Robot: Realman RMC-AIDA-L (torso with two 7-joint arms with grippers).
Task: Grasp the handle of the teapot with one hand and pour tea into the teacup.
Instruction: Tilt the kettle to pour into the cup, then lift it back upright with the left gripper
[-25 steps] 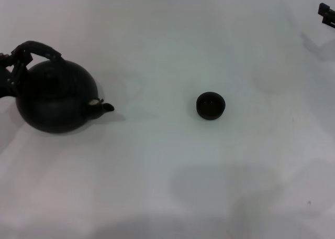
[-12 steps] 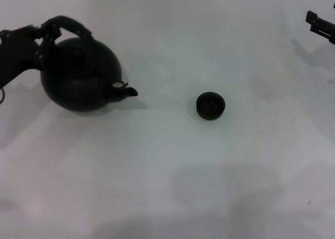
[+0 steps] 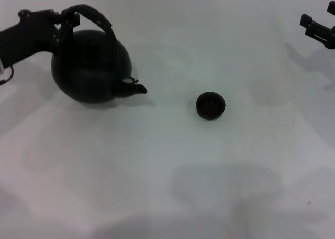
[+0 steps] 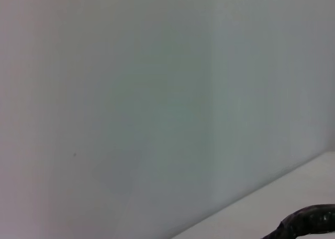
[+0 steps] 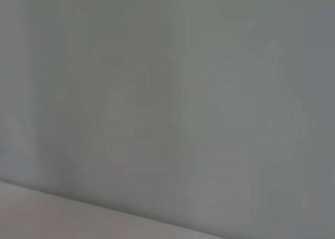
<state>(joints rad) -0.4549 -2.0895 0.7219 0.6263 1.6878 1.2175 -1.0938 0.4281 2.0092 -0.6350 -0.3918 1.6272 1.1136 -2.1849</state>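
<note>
The round matte black teapot (image 3: 91,66) hangs at the far left in the head view, its short spout (image 3: 137,88) pointing right toward the teacup. My left gripper (image 3: 64,20) is shut on the left end of the arched handle (image 3: 97,19) and holds the pot up. A piece of the handle (image 4: 306,223) shows in the left wrist view. The small dark teacup (image 3: 210,105) stands on the white table right of centre, well apart from the spout. My right gripper (image 3: 318,30) hovers at the far right edge.
The white table (image 3: 167,186) spreads under everything, with faint shadows at the front. The right wrist view shows only a plain grey wall and a strip of table.
My left gripper has lifted the teapot and carried it right and away from me, toward the teacup. The right gripper has edged inward from the far right corner. The teacup has not moved.
</note>
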